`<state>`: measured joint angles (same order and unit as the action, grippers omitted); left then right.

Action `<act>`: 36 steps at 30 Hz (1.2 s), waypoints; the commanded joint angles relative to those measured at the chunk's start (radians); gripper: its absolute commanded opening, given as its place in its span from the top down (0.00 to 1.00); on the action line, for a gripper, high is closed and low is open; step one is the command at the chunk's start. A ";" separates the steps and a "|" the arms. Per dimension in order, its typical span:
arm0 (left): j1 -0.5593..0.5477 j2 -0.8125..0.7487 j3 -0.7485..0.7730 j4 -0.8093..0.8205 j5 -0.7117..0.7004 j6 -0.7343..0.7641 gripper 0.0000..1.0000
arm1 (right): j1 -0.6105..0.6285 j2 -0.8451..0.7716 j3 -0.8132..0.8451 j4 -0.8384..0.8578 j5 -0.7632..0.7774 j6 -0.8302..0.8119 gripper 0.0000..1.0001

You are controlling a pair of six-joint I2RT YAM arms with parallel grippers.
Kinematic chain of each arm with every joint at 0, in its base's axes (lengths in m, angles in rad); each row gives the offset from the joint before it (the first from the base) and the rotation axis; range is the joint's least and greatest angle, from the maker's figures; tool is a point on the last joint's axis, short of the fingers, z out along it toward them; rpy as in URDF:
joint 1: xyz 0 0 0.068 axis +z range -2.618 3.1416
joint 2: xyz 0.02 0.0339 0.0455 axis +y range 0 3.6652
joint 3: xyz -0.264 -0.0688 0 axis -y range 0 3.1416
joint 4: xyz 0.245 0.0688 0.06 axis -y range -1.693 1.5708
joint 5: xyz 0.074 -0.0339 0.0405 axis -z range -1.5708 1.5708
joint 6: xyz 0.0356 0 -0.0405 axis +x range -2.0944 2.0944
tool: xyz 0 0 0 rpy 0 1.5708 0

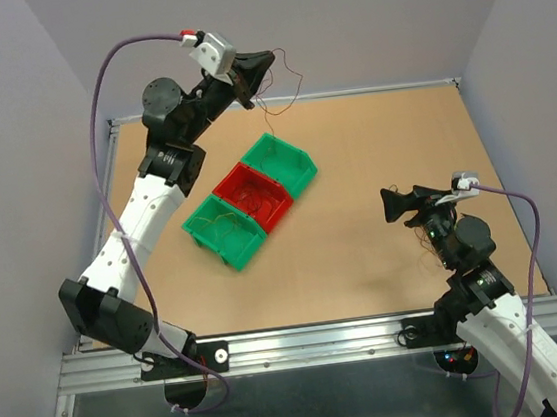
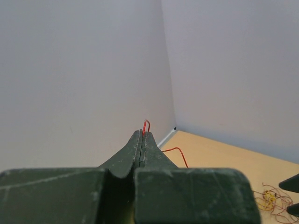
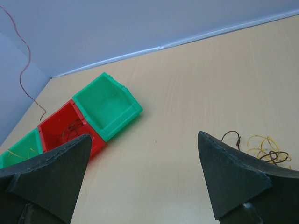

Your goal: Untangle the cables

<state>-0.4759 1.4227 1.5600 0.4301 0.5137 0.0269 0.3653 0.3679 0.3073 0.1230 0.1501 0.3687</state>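
Got the left pincer (image 2: 142, 135) squeezed shut on a single red cable (image 2: 176, 149) way up at 12 o'clock over the counter (image 1: 371, 138), strand dangling off the tip, plus the right pincer (image 3: 144, 135) spread wide at 3 o'clock with the loose clump of cables (image 3: 264, 151) just beside it at its 4 o'clock.

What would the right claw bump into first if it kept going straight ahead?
Probably the wall beyond the table: the open right claw is held level, well above the table top. The red bin sits lower down and off to the side, though depth is hard to judge here.
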 commanded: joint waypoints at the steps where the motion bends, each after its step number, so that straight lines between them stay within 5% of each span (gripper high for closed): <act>1: 0.000 0.070 -0.003 0.019 -0.037 0.056 1.00 | -0.003 -0.007 0.015 0.055 -0.020 -0.019 0.00; 17: 0.033 0.142 -0.051 0.091 -0.066 0.116 1.00 | -0.002 -0.020 0.015 0.055 -0.037 -0.020 0.00; 36: 0.031 0.160 0.124 0.029 -0.047 0.073 1.00 | -0.003 -0.006 0.018 0.058 -0.041 -0.019 0.00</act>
<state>-0.4435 1.5730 1.6306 0.4217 0.4709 0.0883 0.3653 0.3599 0.3073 0.1284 0.1230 0.3618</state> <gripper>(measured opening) 0.022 0.999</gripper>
